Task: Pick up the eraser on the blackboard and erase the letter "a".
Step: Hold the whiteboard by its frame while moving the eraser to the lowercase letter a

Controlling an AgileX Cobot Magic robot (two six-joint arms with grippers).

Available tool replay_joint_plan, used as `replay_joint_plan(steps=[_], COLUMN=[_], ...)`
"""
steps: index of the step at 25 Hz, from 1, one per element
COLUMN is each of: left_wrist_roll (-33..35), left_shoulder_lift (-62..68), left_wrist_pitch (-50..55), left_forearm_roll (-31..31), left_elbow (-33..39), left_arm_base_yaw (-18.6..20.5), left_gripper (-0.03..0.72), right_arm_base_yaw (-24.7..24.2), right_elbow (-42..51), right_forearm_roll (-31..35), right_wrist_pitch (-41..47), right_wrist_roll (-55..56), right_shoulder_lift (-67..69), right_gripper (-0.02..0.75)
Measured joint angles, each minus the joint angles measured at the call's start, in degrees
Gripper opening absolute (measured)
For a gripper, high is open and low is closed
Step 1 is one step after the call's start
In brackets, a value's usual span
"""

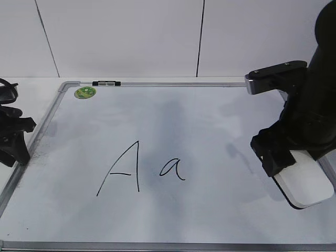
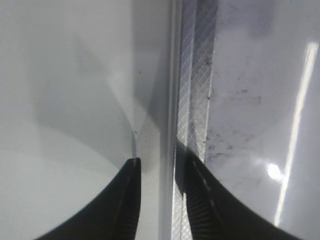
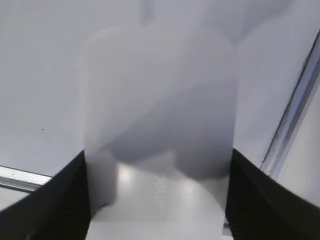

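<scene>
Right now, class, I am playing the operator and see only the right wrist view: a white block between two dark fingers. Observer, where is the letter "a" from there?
Observer: In the exterior view the letter "a" is written left of the eraser, near the middle of the blackboard.
Operator: Is there anything beside it that I must spare?
Observer: A capital A stands just left of it, not touching it.
Operator: And the other arm?
Observer: The left fingers are open astride the blackboard's left frame, away from both letters.
</scene>
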Motion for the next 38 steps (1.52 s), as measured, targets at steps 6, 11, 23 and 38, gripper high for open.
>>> replay_joint_plan(steps=[6, 11, 23, 38], left_wrist_roll=[0.00, 0.13, 0.26, 0.39], left_shoulder_lift=[0.14, 0.14, 0.14, 0.14], left_wrist_pitch=[0.18, 0.67, 0.67, 0.67], left_forearm_roll=[-0.34, -1.00, -1.83, -2.21], left_elbow=[-0.08, -0.23, -0.27, -0.27], left_arm_base_yaw=[0.00, 0.00, 0.00, 0.00], left_gripper=[0.169, 0.022, 0.020, 0.019], right_arm_base_yaw=[0.00, 0.00, 0.00, 4.61], right_elbow=[0.00, 0.00, -6.78, -28.33], right_forearm_roll=[0.00, 0.00, 2.41, 5.05], right_wrist_pitch=[0.00, -0.12, 1.36, 5.98], right_wrist_roll=[-0.14, -0.14, -3.87, -7.19], right_shoulder_lift=[0.00, 0.00, 3.91, 24.06], right_gripper=[0.529, 0.529, 0.529, 0.529])
